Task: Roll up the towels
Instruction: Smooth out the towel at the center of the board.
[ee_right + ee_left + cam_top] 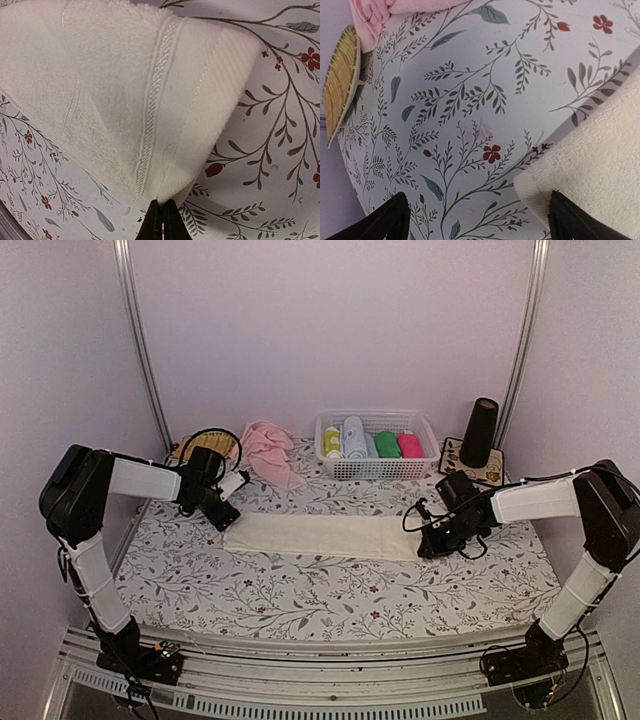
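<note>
1. Top external, layout. Landmark = basket (376,470) at rear of counter (300,590).
   - Cream towel (320,537) lies flat in front of basket, folded to a long narrow strip, i.e. the shape a roll needs.
   - Pink towel (268,452) sits crumpled just left of basket, not yet prepped.
   - Finished rolls (388,445) stand inside basket, prob. the drop-off point.
2. Top external, arms.
   - Left end effector (222,512) is front-left of basket, at strip's left end.
   - Right end effector (428,545) is front-right of basket, at strip's right end.
   - One arm per end; likely one rolls while the other steadies.
3. Left wrist. Left end effector (480,230) is spread wide and holds nothing.
   - Cream towel (590,160) corner lies on counter inside the span, next to one finger (580,222).
   - Judged: placed to pin or take that corner.
4. Right wrist. Right end effector (161,222) is pinched tight on the hem corner of cream towel (125,100).
   - Cloth tents up toward the camera.
   - Judged: roll starts from the end front-right of basket.
   - Risk: the thin pinch may slip.
</note>
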Motion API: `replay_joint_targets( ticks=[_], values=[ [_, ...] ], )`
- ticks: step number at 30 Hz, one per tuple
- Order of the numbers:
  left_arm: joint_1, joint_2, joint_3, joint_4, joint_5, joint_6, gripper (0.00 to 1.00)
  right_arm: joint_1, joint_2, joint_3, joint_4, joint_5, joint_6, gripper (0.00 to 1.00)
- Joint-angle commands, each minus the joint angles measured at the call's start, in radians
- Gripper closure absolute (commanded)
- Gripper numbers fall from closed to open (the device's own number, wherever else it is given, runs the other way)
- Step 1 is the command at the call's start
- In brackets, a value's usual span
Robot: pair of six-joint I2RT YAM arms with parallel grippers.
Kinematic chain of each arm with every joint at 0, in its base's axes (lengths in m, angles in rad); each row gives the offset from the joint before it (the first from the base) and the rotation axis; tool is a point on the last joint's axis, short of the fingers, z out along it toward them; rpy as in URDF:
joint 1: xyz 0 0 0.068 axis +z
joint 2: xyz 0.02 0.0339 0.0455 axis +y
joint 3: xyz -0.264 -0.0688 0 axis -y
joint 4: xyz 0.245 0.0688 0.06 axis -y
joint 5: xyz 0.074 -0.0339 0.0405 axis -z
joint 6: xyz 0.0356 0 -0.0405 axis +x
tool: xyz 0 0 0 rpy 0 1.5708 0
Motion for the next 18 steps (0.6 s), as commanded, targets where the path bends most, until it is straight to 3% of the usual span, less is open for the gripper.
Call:
replay_joint_targets(
  ticks=[1, 8, 14, 18],
  values=[
    [0.004, 0.002, 0.029, -0.014, -0.018, 0.019, 0.03, 0.008, 0.024, -0.009, -0.021, 0.046, -0.016, 0.97],
    [0.004, -0.01, 0.033, -0.026, -0.016, 0.045, 0.03, 0.008, 0.04, -0.005, -0.023, 0.083, -0.019, 0.96],
    [0.0, -0.072, 0.035, -0.051, 0.033, 0.061, 0.03, 0.012, -0.012, 0.0, -0.055, 0.103, -0.019, 0.75],
    [-0.005, -0.117, 0.039, -0.071, 0.048, 0.071, 0.03, 0.012, -0.097, 0.03, -0.113, 0.14, -0.021, 0.68]
  ],
)
